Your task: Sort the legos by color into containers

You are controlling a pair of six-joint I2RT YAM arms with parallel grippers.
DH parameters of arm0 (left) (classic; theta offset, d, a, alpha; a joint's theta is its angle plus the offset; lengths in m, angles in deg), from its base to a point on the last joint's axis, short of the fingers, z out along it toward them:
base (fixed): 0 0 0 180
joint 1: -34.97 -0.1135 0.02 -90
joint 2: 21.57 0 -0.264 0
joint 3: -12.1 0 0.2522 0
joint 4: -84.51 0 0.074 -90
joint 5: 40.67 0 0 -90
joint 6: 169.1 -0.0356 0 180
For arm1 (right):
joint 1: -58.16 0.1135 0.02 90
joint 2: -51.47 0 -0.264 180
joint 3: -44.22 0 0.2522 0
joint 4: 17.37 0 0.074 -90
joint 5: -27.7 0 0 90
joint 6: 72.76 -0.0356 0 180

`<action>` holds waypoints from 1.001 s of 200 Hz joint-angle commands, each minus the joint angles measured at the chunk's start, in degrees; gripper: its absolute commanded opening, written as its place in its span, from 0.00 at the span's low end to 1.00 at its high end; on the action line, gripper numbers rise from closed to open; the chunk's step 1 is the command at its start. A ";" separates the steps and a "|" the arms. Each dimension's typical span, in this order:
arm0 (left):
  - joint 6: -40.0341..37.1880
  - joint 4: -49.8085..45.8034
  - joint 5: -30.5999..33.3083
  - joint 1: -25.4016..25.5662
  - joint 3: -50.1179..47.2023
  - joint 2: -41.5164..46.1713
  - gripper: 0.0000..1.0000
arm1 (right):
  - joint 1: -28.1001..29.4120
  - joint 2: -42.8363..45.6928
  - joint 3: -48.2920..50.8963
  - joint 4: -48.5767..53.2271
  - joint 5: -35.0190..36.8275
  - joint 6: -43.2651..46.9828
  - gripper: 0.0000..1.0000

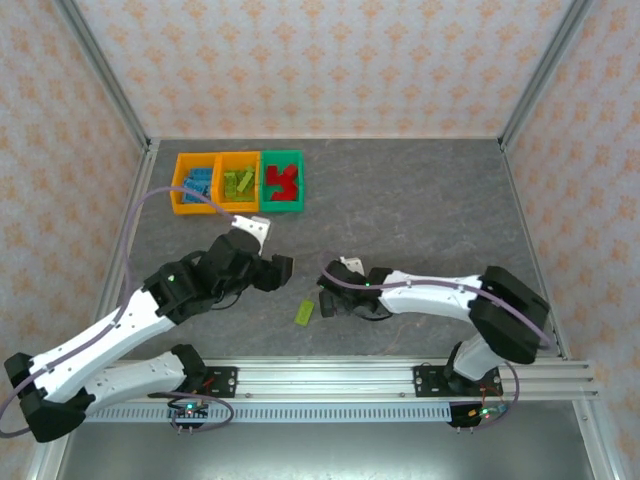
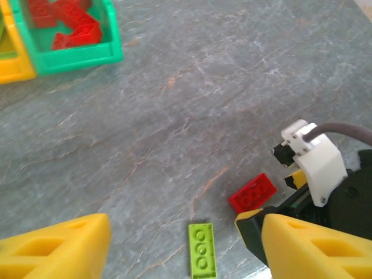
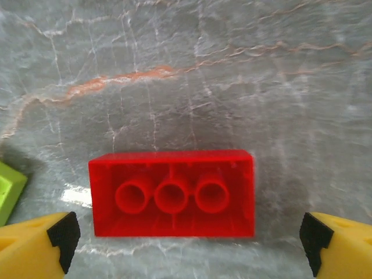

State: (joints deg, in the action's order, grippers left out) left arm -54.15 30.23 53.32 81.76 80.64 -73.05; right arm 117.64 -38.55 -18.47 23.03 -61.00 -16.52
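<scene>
Right wrist camera looks straight down on a red brick (image 3: 172, 193) lying on the grey marbled table (image 3: 232, 70). It is upside down, its three hollow tubes facing up. Its long axis runs left to right across the frame, in line with the gap between the two yellow fingers (image 3: 40, 244). The right gripper (image 3: 186, 247) has its jaws wide apart. The brick sits between them with bare table on either side, touched by neither pad. A corner of a lime brick (image 3: 10, 189) shows at the left edge.

From the left wrist, the same red brick (image 2: 252, 193) lies on a diagonal, its right end higher in the frame, tucked against the right gripper (image 2: 290, 197). The lime brick (image 2: 201, 251) lies upside down just beside it, apart from it, with its long axis nearly vertical in the frame. The left gripper (image 2: 180, 232) is spread open and holds nothing.

Seen from the top external view, the lime brick (image 1: 305, 312) rests near the front of the table, its long axis running near to far and leaning slightly right. The right gripper (image 1: 330, 300) is low just to its right, and the left gripper (image 1: 275, 272) is farther off to its left. Three bins stand side by side at the far left. The green bin (image 1: 282, 204) holds red bricks (image 1: 283, 182), the middle orange bin (image 1: 238, 206) holds lime ones, and the left orange bin (image 1: 180, 185) holds blue ones.
</scene>
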 commanded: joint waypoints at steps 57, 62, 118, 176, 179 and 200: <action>3.68 -5.19 2.89 0.20 -5.91 5.75 0.91 | 0.15 -3.08 -2.23 -4.36 -0.07 1.02 0.54; 3.62 -5.19 2.96 0.20 -5.85 6.01 0.91 | 0.20 -2.35 -2.28 -4.38 0.01 1.06 0.52; 7.04 -4.91 0.77 0.15 -4.07 12.32 1.00 | -0.58 6.99 -8.40 -9.64 4.15 10.62 0.51; 10.33 -10.06 3.76 0.10 -2.77 14.76 1.00 | -9.67 -13.06 -30.61 -14.19 6.26 23.20 0.49; 10.38 -10.26 3.78 0.14 -2.84 14.82 1.00 | -10.00 -14.57 -32.56 -14.12 6.21 23.81 0.49; 10.99 -11.47 4.57 0.15 -3.48 15.08 1.00 | -12.67 -24.82 -45.01 -12.47 4.56 26.93 0.49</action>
State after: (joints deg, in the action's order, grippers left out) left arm -45.21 22.67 54.98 81.76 76.62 -58.67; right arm 107.21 -54.16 -53.02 9.52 -57.07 3.50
